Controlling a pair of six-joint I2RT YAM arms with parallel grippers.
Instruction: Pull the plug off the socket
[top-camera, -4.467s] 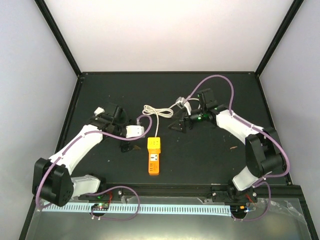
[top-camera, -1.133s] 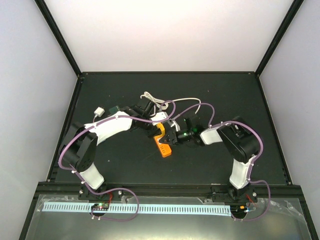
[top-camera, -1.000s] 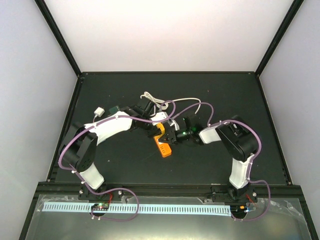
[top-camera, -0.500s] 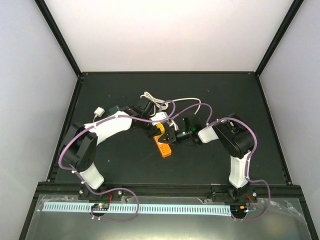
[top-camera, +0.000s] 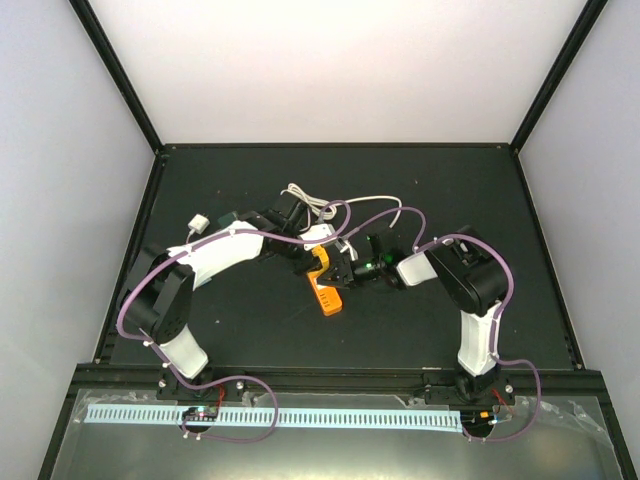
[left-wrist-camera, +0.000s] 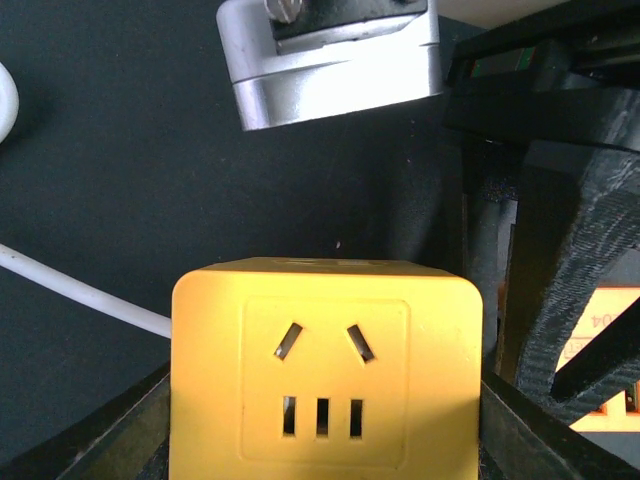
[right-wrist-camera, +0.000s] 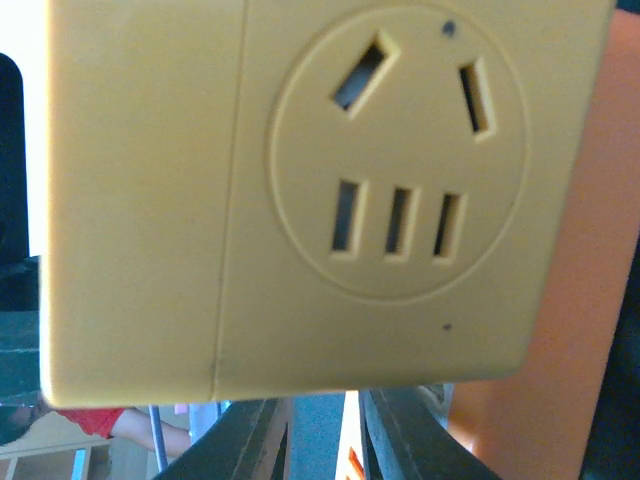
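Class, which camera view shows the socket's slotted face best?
Left wrist: the socket appears sharp, every slot visible. Right wrist is too close, cropped and soft; top view shows only a small, partly covered orange block.

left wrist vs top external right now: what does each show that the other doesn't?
Left wrist only: the socket end face with its slot holes, and the left gripper straddling it.
Top external only: the left arm and right arm whole, and the cord looped behind them.
Both: the orange socket, a stretch of white cord, and the right gripper close beside the socket.
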